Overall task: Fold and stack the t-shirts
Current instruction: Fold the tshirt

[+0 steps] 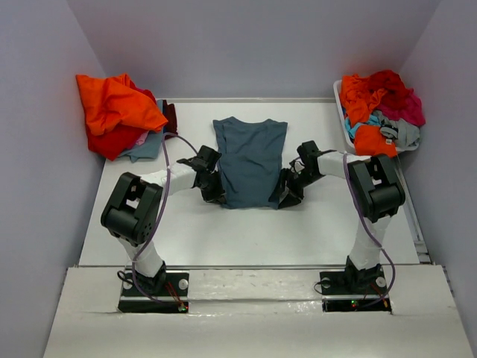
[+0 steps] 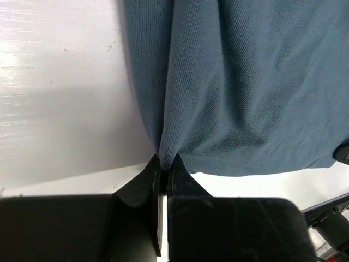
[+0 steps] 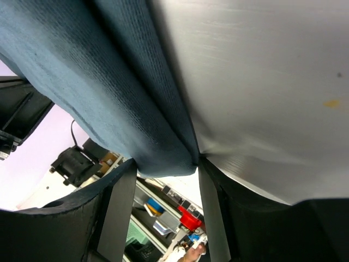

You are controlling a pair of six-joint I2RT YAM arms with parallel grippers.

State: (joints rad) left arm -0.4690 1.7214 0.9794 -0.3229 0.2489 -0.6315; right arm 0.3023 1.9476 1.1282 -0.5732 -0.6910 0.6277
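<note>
Looking down from the top cam, the slate-blue t-shirt (image 1: 250, 156) is spread flat in the middle of the table (image 1: 186, 231), neck end toward the far wall and hem toward the arms. It reads as a tall-ish rectangle from up there.

Both arms are reaching in to the near hem, one at each corner. The left gripper (image 2: 165, 162) has its jaws pressed together on the near left corner. On its wrist cam you can see the cloth puckering into a little ridge right where it's pinched.

The right gripper (image 3: 166, 161) is at the near right corner, and its jaws are apart. The corner of the shirt sits in the gap between the two fingers, and you can see background clutter through the gap below the cloth. So no clamp on that side as far as I can see.

Other shirts: a heap of orange, red and teal ones (image 1: 112, 112) at the far left corner, and a white basket (image 1: 341, 112) at the far right stuffed with orange, red, magenta, teal and grey ones (image 1: 380, 101).
</note>
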